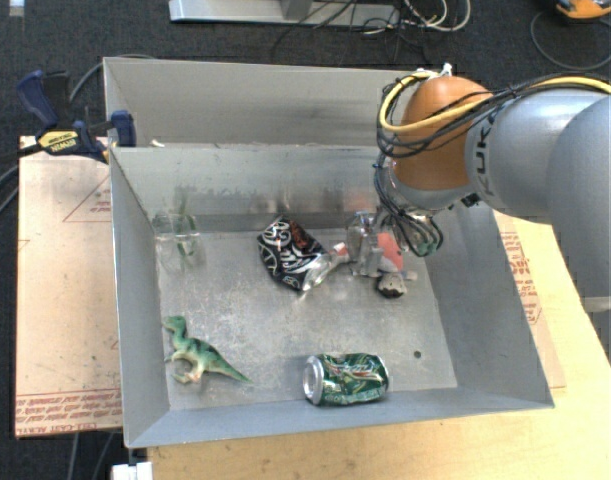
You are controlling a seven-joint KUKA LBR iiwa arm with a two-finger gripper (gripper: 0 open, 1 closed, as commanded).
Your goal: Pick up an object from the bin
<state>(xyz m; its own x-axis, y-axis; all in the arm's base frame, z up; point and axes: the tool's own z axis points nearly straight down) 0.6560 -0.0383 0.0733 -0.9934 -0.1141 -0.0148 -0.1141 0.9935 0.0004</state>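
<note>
In the camera view, you had the arm reaching in from the right, its orange cover (437, 133) hanging above the back right part of the grey metal bin (135, 268). The gripper (372, 263) was down low near the bin floor there. You could not tell how far it was open, nor whether it had hold of anything, because the wrist and its cables crowded that spot.

Nearest to it lay a small dark and pale lump (391, 288), just beside the tool on its near side; whether the two touched was not clear. A crumpled black and white foil packet (288, 255) lay just to the tool's left, close by. Well apart from these, you had a crushed green drink can (347, 379) against the front wall, a green plastic toy dinosaur (195, 352) in the front left corner, and a clear drinking glass (177, 236) standing near the left wall.
</note>
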